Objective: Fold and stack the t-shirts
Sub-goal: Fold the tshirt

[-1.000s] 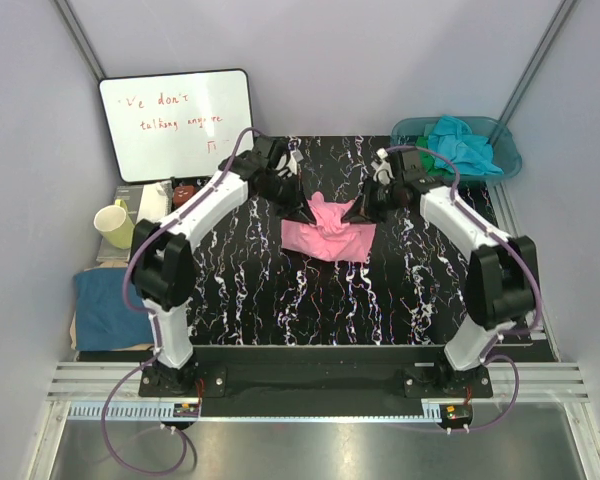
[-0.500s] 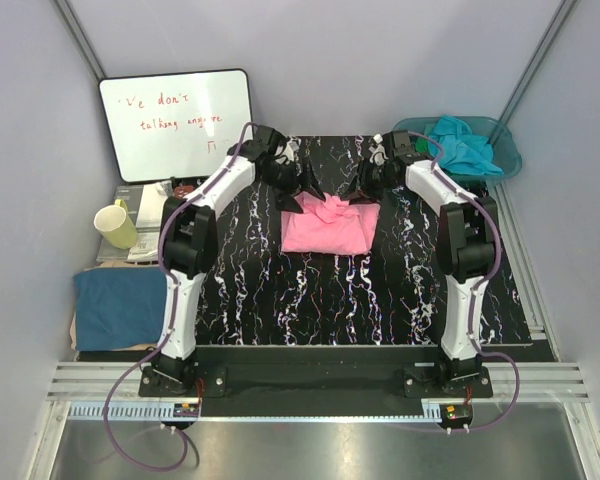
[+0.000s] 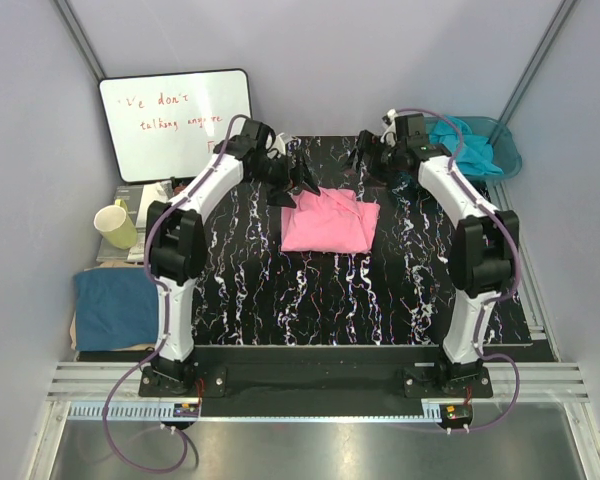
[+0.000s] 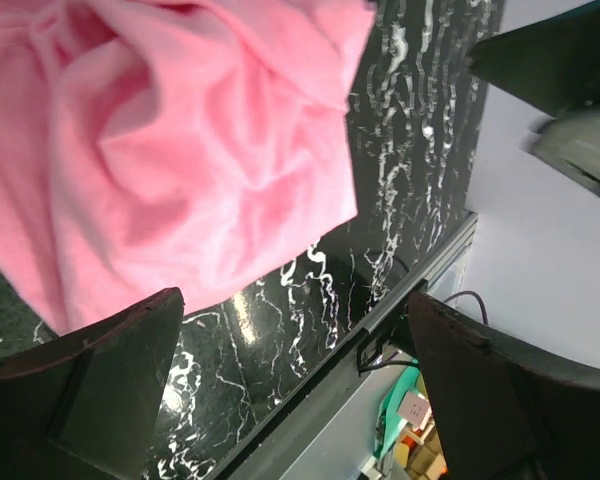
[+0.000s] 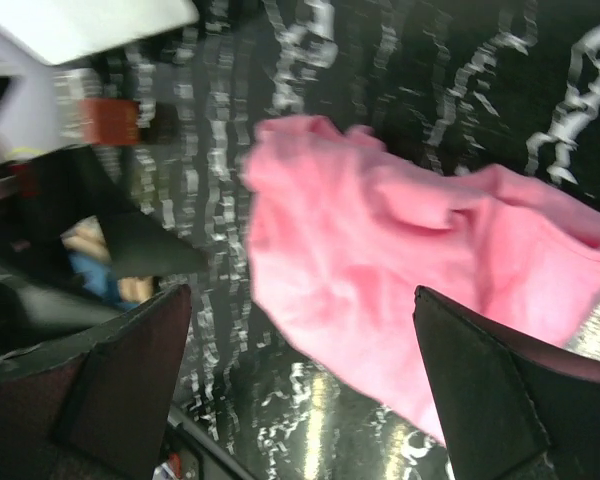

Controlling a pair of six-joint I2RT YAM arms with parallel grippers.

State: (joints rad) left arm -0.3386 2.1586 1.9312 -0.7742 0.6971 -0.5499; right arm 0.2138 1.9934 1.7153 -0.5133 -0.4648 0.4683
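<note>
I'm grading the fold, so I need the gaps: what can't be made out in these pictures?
- pink t-shirt: lower layers hidden beneath its own top layer, every view.
- shirts in the basin: top view, right arm crosses them; count unclear.
- cloth edges: right wrist view, motion blur.
- whiteboard: lower right corner hidden behind the left arm, top view.

We reach toward the far edge of the surface (image 3: pixel 320 290): our left gripper (image 3: pixel 292 181) and right gripper (image 3: pixel 366 158) point inward, jaws spread wide.

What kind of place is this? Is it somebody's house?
Probably a robot lab's test booth, not a house: the left arm and right arm are bolted to a black table, plain walls enclose it, and a whiteboard leans behind.
</note>
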